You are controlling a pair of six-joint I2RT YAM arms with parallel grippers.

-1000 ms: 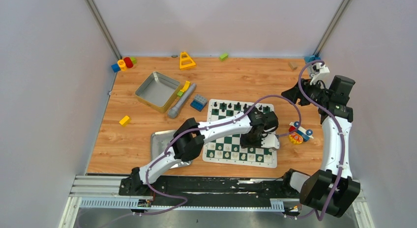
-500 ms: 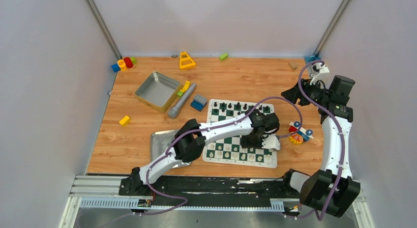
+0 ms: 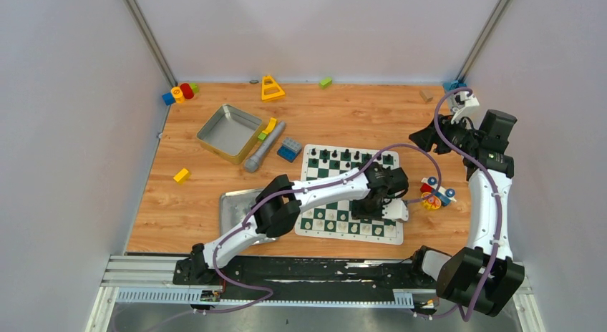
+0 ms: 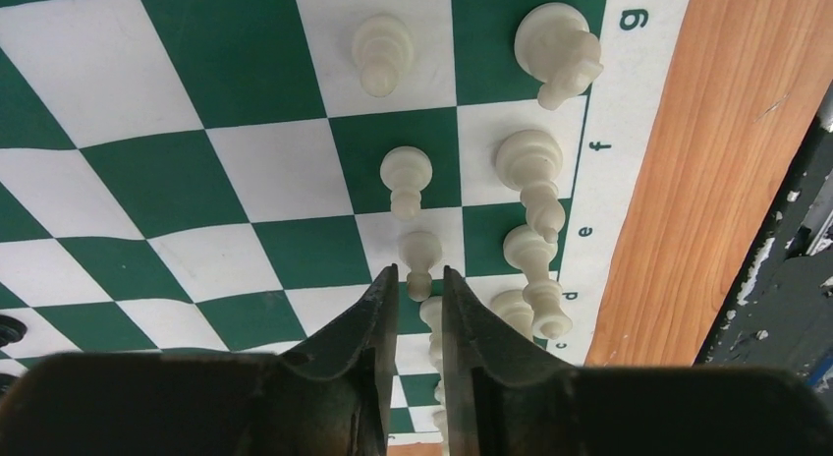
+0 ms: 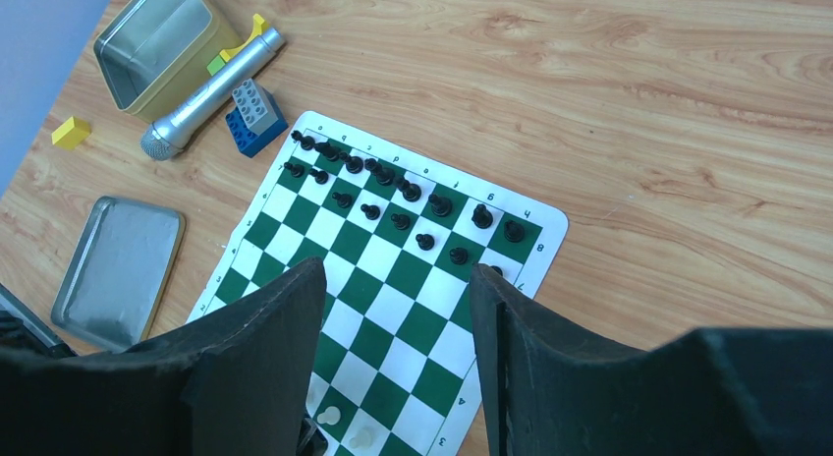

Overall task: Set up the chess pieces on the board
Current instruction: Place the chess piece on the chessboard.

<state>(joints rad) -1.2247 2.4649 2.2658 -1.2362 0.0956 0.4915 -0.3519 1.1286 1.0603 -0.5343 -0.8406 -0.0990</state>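
Left arm at the white pawn row, setting a piece down.

From where I stand, the left gripper (image 4: 420, 275) is low over the near right part of the board (image 4: 196, 181). Its fingers (image 4: 378, 309) are a narrow gap apart, with a white pawn (image 4: 420, 252) standing upright at the tips. It looks set down rather than pinched. The white back-rank pieces (image 4: 530, 161) stand just beside it along the lettered edge, and the black pieces (image 5: 398, 191) crowd the far side. The right gripper (image 5: 398, 269) hangs high beyond the board's far right corner, spread wide and holding nothing. I'd say this is the placing step for that pawn. The next move calls for a straight lift, since the neighbouring pieces are close enough to knock over.
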